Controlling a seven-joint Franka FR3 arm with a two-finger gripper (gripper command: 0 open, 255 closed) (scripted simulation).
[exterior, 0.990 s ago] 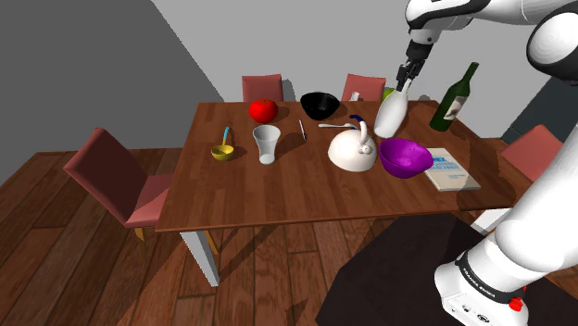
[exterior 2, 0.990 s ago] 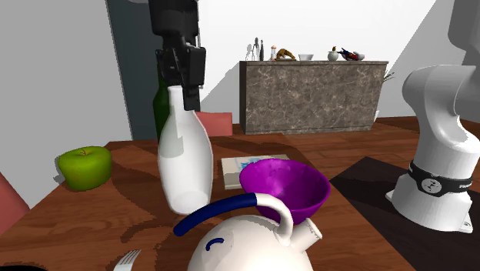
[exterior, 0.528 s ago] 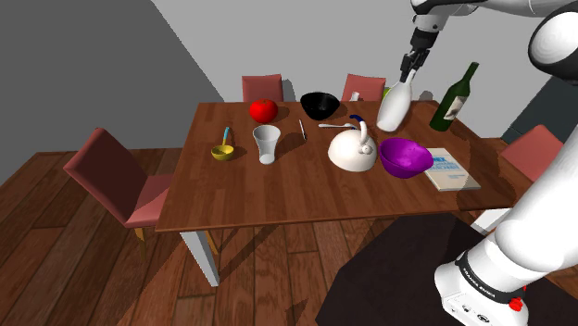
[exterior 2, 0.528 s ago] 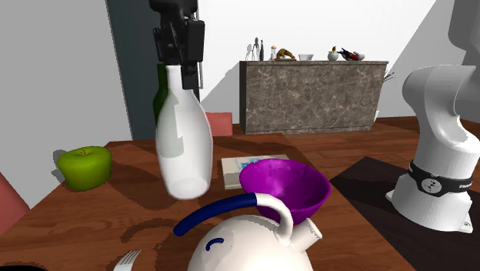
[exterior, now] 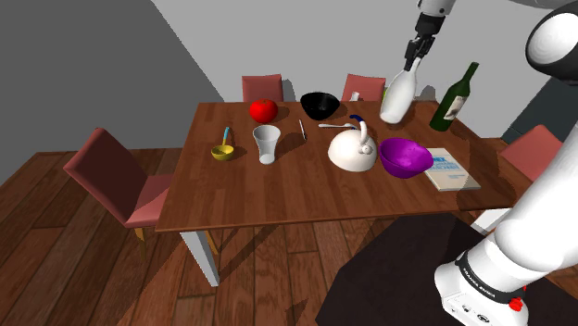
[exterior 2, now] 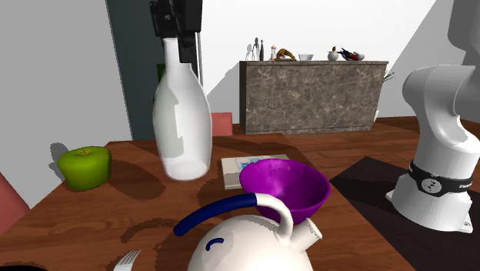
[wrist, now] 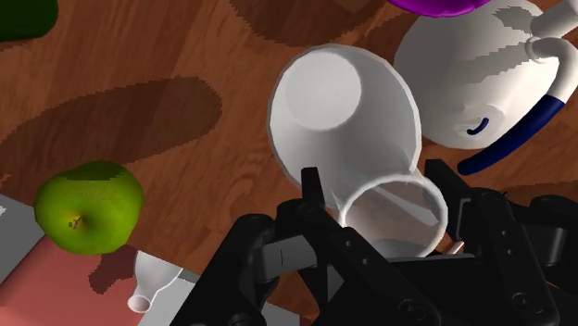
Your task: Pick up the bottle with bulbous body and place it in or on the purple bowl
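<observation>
Above the table's (exterior: 278, 199) far side, the gripper (exterior: 414, 52) is clamped on the neck of the white bulbous bottle (exterior: 396, 96). On wrist cam both black fingers (wrist: 310, 190) press against the neck just under the rim, so the grip looks solid. Bottle hangs upright w/ its base clear of the wood. It's on the far side of the purple bowl (exterior: 405, 157) in the shoulder view, not over it. White kettle (exterior: 353, 150) w/ blue handle sits just beside the bowl, on the shoulder view's left.

Hard to read:
- Second ext. view cuts the gripper's upper part at the top edge and the kettle at the bottom edge.
- Green wine bottle (exterior: 457, 96) is almost fully hidden behind the white one in that view; I get just a sliver.
- Wrist cam clips the bowl to a purple scrap at the edge and crops the kettle's handle side.
- Green apple (wrist: 88, 206) is in full view, well apart from the bottle.

Vs 1 s ago: bottle is plainly higher. Its base was near the tabletop then, and in the second ext. view it now rides about level with the bowl's rim. In the shoulder view the gripper has gone up and a touch right. Bowl, kettle and apple haven't shifted.
</observation>
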